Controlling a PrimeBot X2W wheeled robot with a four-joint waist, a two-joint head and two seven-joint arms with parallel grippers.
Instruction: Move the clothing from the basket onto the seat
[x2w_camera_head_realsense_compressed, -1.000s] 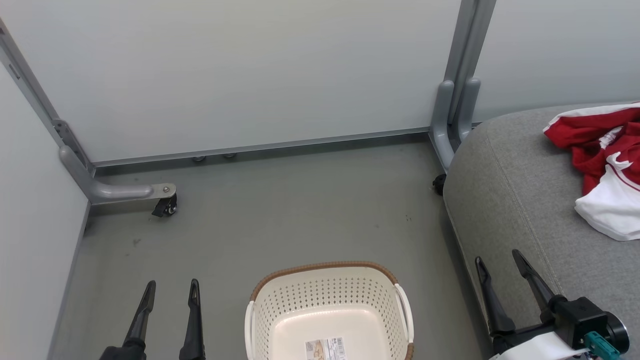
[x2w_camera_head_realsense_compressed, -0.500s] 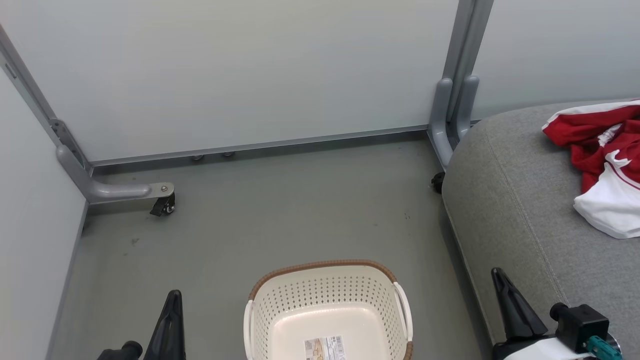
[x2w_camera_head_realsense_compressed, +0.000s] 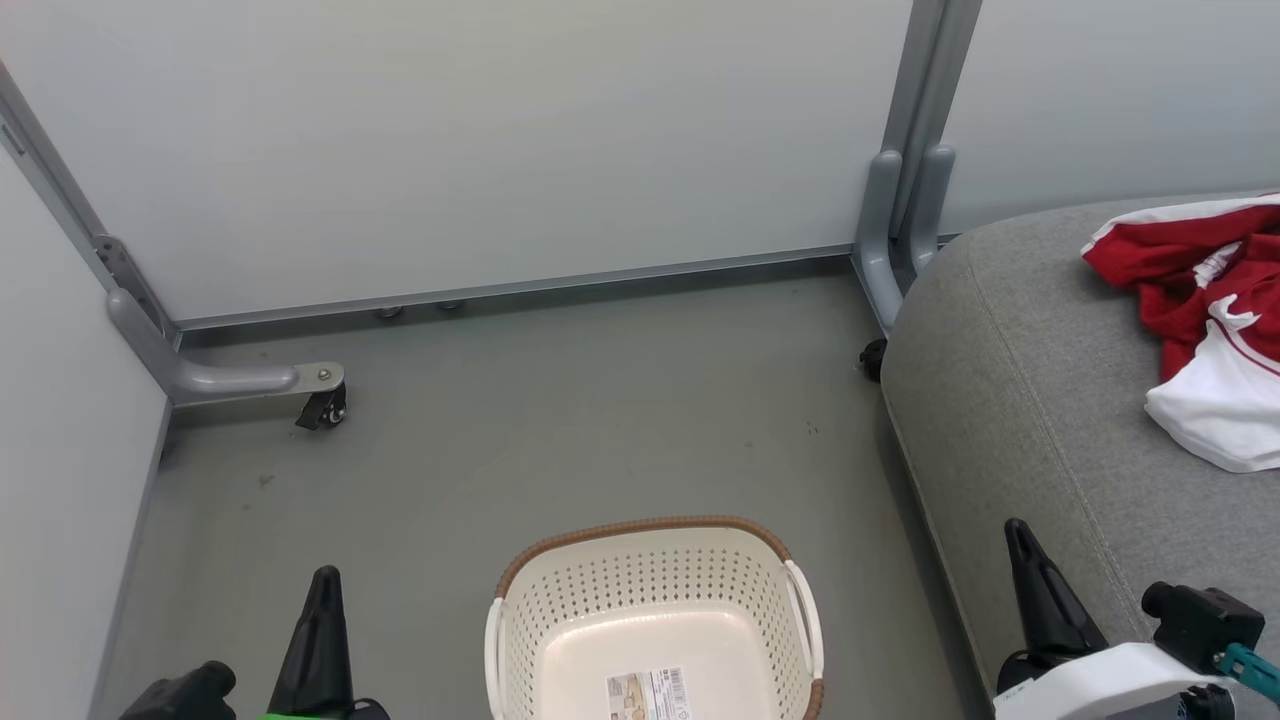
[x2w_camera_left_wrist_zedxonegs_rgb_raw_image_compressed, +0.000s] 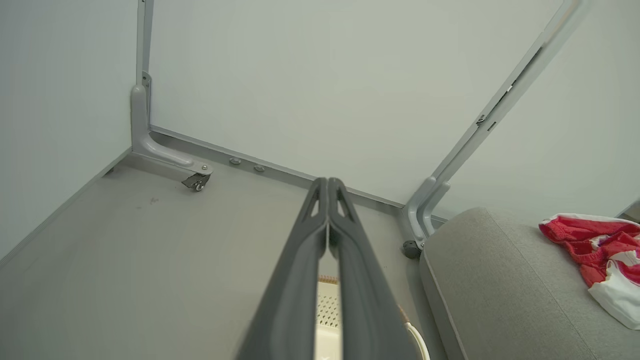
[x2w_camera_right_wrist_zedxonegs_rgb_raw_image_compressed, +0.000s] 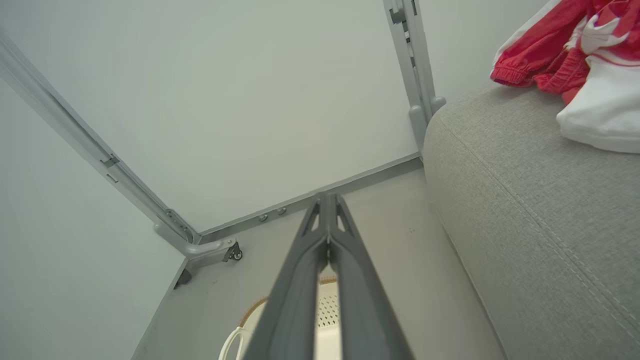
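Clothing (x2w_camera_head_realsense_compressed: 1200, 330) lies on the seat (x2w_camera_head_realsense_compressed: 1000, 400) at one o'clock from my right gripper (x2w_camera_head_realsense_compressed: 1020, 535), pinched together like my left gripper (x2w_camera_head_realsense_compressed: 325, 590).

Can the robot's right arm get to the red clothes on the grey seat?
Probably yes. The right gripper, shut, sits at the near edge of the seat, and only bare fabric lies between it and the clothing. It must open first.

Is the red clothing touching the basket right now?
Apart. The head view shows the clothing lying on the seat, while the basket stands on the floor, with bare floor between them.
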